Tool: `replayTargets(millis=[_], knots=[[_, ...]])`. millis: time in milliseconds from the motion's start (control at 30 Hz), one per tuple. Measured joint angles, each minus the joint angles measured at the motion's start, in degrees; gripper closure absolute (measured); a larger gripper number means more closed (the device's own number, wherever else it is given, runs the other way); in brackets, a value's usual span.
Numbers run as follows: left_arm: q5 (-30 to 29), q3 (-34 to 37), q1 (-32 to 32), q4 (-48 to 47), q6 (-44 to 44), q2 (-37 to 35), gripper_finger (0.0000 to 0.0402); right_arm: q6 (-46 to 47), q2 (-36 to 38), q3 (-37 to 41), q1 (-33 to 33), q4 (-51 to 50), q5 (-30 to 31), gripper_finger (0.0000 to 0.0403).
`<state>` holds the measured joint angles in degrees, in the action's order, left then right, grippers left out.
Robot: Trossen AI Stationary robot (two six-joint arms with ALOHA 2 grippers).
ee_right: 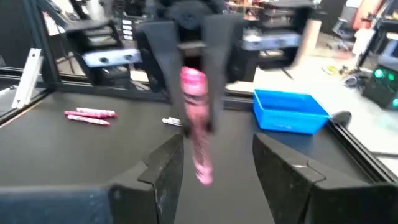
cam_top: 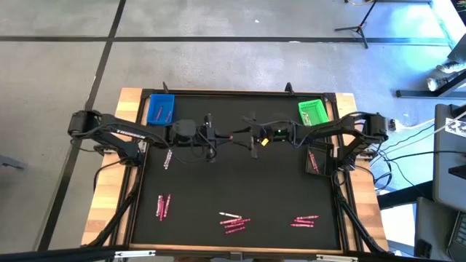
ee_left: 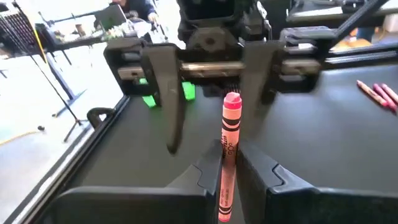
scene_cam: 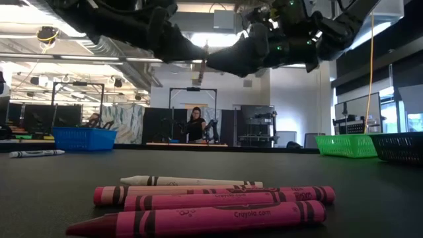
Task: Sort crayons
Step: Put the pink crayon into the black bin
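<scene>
Three trays: blue tray (cam_top: pixel 161 109) at eleven o'clock apparently holds crayons, green tray (cam_top: pixel 312 112) at one, black tray at three. Left gripper (ee_left: pixel 227 163) clamps a pink crayon (ee_left: pixel 229 149); right gripper (ee_right: pixel 211 163) spread wide.

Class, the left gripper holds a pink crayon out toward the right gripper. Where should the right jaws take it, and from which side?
Probably the free end of the pink crayon, which sticks out past the left gripper. The right gripper, open and facing it, should come head-on from its own side, jaws closing across the thin stick's width.
</scene>
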<state>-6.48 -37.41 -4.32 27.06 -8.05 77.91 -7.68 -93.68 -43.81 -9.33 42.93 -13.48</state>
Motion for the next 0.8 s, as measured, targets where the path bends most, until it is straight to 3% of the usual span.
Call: replayTargets(millis=[567,667,800], knots=[[1.6,0.0,0.0,8.7,-0.1,2.5,0.0376,-0.3,-1.2,0.0,1.4,3.2,1.6,0.022],[1.7,0.0,0.0,8.7,-0.1,2.5,0.0376,-0.3,-1.2,0.0,1.4,3.5,1.5,0.0248],[1.7,0.0,0.0,8.7,0.0,2.5,0.0376,-0.9,-1.2,0.0,1.4,3.5,1.5,0.0319]])
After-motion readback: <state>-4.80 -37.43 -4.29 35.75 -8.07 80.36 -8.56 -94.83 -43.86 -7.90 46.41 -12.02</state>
